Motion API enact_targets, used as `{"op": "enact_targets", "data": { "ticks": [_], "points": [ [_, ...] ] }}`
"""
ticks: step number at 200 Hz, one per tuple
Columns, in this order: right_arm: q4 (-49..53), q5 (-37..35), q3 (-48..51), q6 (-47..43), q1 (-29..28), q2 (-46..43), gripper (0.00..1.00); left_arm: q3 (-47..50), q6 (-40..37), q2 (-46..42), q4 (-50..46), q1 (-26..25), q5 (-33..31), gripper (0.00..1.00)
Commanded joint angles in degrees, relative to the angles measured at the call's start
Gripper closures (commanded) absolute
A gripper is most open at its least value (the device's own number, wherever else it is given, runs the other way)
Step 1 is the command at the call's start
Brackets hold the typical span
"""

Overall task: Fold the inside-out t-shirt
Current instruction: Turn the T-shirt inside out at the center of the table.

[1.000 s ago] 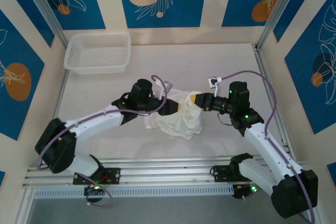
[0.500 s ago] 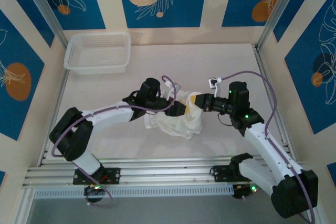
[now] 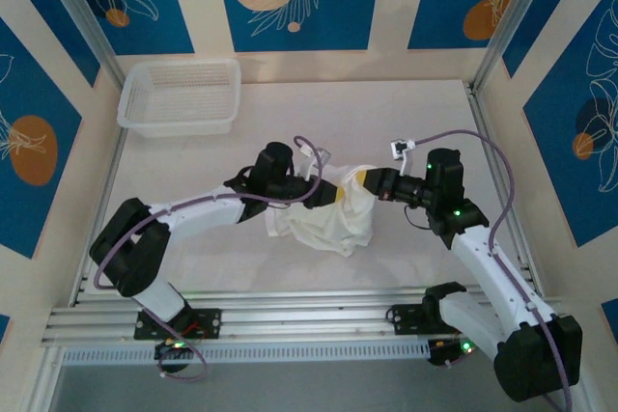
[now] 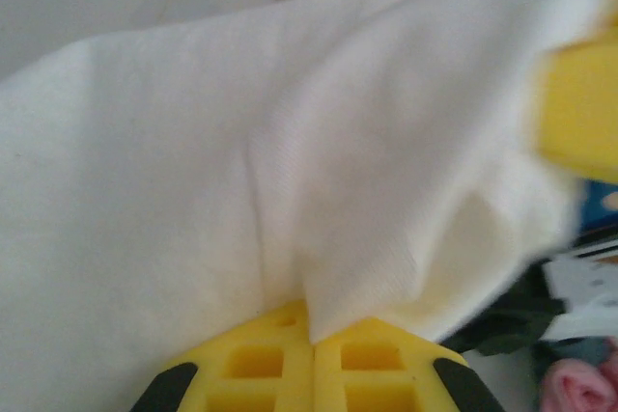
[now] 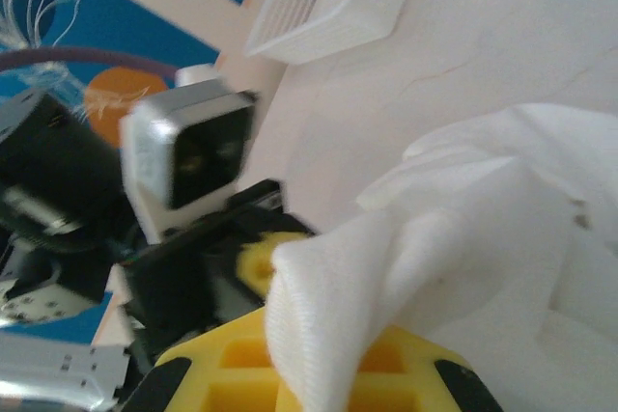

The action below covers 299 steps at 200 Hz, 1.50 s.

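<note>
White shirt (image 3: pixel 323 224) bunched at mid-table, pinched from both sides.
The left gripper (image 3: pixel 334 196) is clamped on a fold at the shirt's far edge, its yellow fingers pressed together with cloth coming out between them. The right gripper (image 3: pixel 360 180), just beside it and facing it, is clenched on the same raised edge. The rest of the shirt lies crumpled on the table (image 3: pixel 415 113), nearer the arms' bases. The basket (image 3: pixel 179 96) sits well apart in the far left corner.

matt cloth t-shirt (image 3: pixel 328 224), plastic mesh basket (image 3: pixel 179 126)
</note>
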State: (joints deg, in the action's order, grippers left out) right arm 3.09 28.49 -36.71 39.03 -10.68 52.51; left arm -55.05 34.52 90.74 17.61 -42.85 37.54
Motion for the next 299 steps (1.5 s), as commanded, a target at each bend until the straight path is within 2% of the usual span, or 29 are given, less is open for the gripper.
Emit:
{"op": "enact_targets", "data": {
  "ticks": [1,17,33,47,74,94,114,130,144,156,171,194,209,221,228,234,249,257,276,287,299],
  "points": [
    [-1.06,2.05,5.51,1.23,7.62,4.61,0.88,0.35,7.95,-5.55,8.55,2.21,5.69,1.0],
    [-0.17,6.21,6.39,0.24,11.6,10.93,0.77,-0.81,6.27,-8.04,4.84,2.57,6.36,1.0],
    [2.35,10.57,3.83,0.15,11.7,13.71,0.7,-1.81,2.88,-9.83,-0.92,2.6,5.66,1.0],
    [5.26,8.08,2.49,0.09,11.22,10.48,0.65,-1.57,1.14,-10.66,-3.2,2.79,4.77,1.0],
    [11.57,-1.53,1.7,-0.23,10.6,-2.57,0.52,-0.99,0.72,-10.43,-3.96,3.38,4.84,1.0],
    [14.02,-7.89,1.14,-1.66,5.04,-10.39,0.54,-0.85,-0.1,-10.08,-4.83,3.48,4.44,1.0],
    [15.96,-17.45,-0.32,-3.77,-6.57,-12.14,0.62,-1.15,-0.65,-9.47,-5.53,3.47,4.47,1.0],
    [18.59,-25.79,-2.75,-4.89,-16.26,-8.86,0.69,-1.47,-1.07,-8.94,-6.21,3.47,4.51,1.0],
    [20.54,-31.32,-5.31,-4.87,-22.47,-3.72,0.7,-1.49,-1.17,-8.78,-6.49,3.47,4.38,1.0],
    [23.41,-37.39,-7.66,-2.02,-24.98,1.27,0.67,-1.4,-1.3,-8.57,-6.61,3.48,4.17,1.0],
    [28.0,-42.49,-10.84,4.4,-24.59,7.46,0.61,-1.13,-1.39,-8.65,-6.73,3.48,4.05,1.0],
    [28.99,-41.02,-14.29,6.28,-23.86,15.08,0.52,-0.53,-1.78,-9.15,-7.26,3.48,3.88,1.0],
    [26.0,-36.29,-14.38,5.19,-23.86,18.03,0.42,-0.32,-2.56,-9.61,-8.29,3.48,3.34,1.0],
    [23.09,-31.25,-13.78,4.96,-23.77,19.49,0.39,-0.26,-3.18,-9.83,-9.19,3.49,2.95,1.0],
    [20.92,-28.3,-12.94,5.08,-23.78,19.9,0.4,-0.03,-3.41,-10.02,-9.34,3.49,2.61,1.0],
    [18.6,-26.29,-12.03,5.29,-23.78,20.12,0.46,0.1,-3.6,-10.14,-9.58,3.52,2.18,1.0],
    [16.7,-24.87,-10.45,6.29,-23.54,19.25,0.81,0.14,-4.1,-10.32,-12.36,3.56,-1.26,1.0],
    [16.43,-25.29,-9.97,6.34,-23.2,17.53,0.92,-0.29,-4.2,-10.17,-16.24,3.94,-5.36,1.0],
    [14.21,-24.79,-8.28,4.62,-21.93,10.98,1.0,0.02,-2.24,-8.82,-23.47,6.75,-13.44,1.0],
    [12.13,-22.97,-7.14,3.56,-20.83,6.82,1.0,1.92,-0.38,-7.69,-23.75,9.17,-14.05,1.0],
    [8.87,-19.0,-5.76,2.93,-19.13,2.96,1.0,3.93,0.2,-6.16,-21.0,10.69,-11.73,1.0]
  ]
}}
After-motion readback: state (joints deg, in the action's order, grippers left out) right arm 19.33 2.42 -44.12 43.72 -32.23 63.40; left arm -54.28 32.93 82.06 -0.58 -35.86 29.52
